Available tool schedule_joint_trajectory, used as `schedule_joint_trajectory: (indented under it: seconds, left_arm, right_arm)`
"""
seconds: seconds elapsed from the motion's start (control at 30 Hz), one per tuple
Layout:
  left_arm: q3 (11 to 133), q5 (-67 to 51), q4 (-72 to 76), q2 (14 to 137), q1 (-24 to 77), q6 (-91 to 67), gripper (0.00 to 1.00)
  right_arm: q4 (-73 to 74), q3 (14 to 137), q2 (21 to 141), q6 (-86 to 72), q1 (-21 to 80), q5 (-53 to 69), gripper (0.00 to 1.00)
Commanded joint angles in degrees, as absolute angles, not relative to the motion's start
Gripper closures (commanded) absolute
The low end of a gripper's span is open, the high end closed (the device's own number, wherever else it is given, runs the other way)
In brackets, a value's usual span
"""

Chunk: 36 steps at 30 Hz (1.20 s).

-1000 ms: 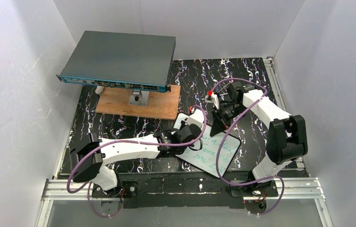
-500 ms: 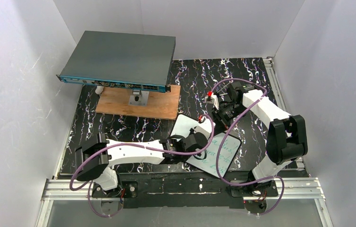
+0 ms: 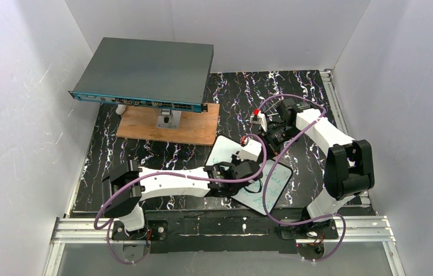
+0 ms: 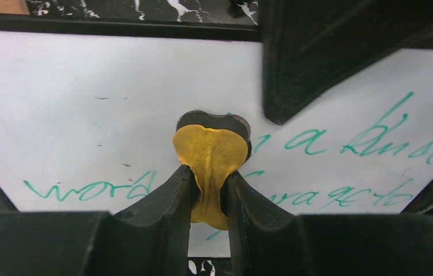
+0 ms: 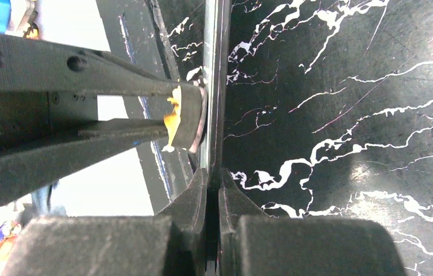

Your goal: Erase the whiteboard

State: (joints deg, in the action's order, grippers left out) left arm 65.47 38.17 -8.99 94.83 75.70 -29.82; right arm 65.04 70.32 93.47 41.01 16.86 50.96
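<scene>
We now have left tool (image 4: pixel 208 173), clamped on soft yellow eraser pad (image 4: pixel 209 146), further down small white rectangular whiteboard (image 3: pixel 225 150). Far end is clean, green writing (image 4: pixel 340 141) remains. Right tool (image 5: pixel 213 179) pinches the board's edge.

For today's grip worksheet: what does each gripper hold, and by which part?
Left gripper pinches the eraser by its narrow yellow end; right gripper clamps the whiteboard by its thin edge.

Left gripper (image 4: pixel 207 181), yellow foam eraser pad (image 4: pixel 211 146): swept right to the middle of the small white rectangular whiteboard (image 3: pixel 225 150).
Left arm (image 3: pixel 168 183): swung right.
</scene>
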Motion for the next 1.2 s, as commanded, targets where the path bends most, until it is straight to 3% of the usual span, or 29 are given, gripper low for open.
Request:
schedule_joint_trajectory:
  seconds: [0.0,0.23,0.4,0.6,1.17]
  left_arm:
    - [64.6,45.9,-15.1,92.5,70.0,-33.4,1.0]
    - [64.1,43.6,-16.1,89.3,68.3,-32.8,1.0]
    - [60.8,34.0,-7.4,86.8,69.4,-29.4,1.0]
    - [63.9,31.8,-3.8,90.2,73.7,-26.5,1.0]
    - [65.8,43.5,-15.2,92.1,69.2,-33.9,1.0]
  right_arm:
    - [64.4,70.5,91.6,45.8,17.8,53.3,0.99]
    - [64.5,70.4,91.5,45.9,17.8,53.2,0.99]
    - [64.3,70.4,91.6,45.8,17.8,53.2,0.99]
    - [64.4,70.4,91.7,45.8,17.8,53.2,0.99]
    - [64.4,70.4,91.6,45.8,17.8,53.2,0.99]
